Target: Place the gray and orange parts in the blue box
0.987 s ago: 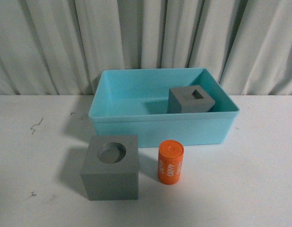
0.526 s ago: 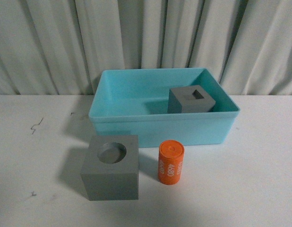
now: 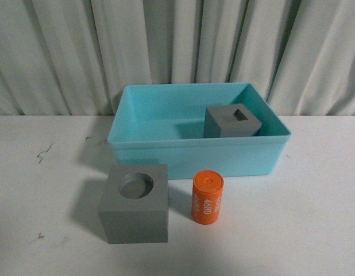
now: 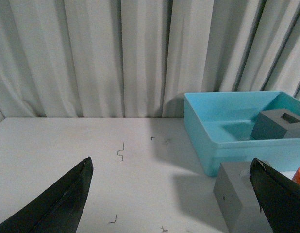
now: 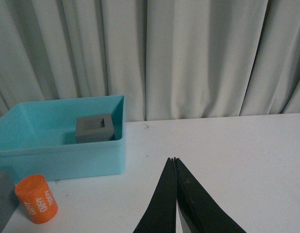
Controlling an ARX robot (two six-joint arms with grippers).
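Gray and orange parts are three in total: two gray cubes and one orange cylinder point(image 3: 207, 197). One blue box point(image 3: 223, 160) stands on the white worktop point(image 3: 309, 224), in front of a pale pleated curtain point(image 3: 177, 46). The cube with the square hole point(image 3: 232, 122) is already inside the box, upright, at its right side. The cube with the round hole point(image 3: 134, 210) is outside, on the worktop in front of the left part of the box, near it but not touching. The orange cylinder stands upright just beside this cube, on its right, with a small gap between them. White print "4680" runs along its side. So one part is in the box and two are not yet in.

No arm shows in the front view. In the left wrist view the left hand point(image 4: 172, 162) is released: its two dark fingers are far apart, and the worktop and the cube with the round hole show between them. In the right wrist view the right hand point(image 5: 174, 162) is clenched, its two fingers pressed together at the tips, and it holds nothing.
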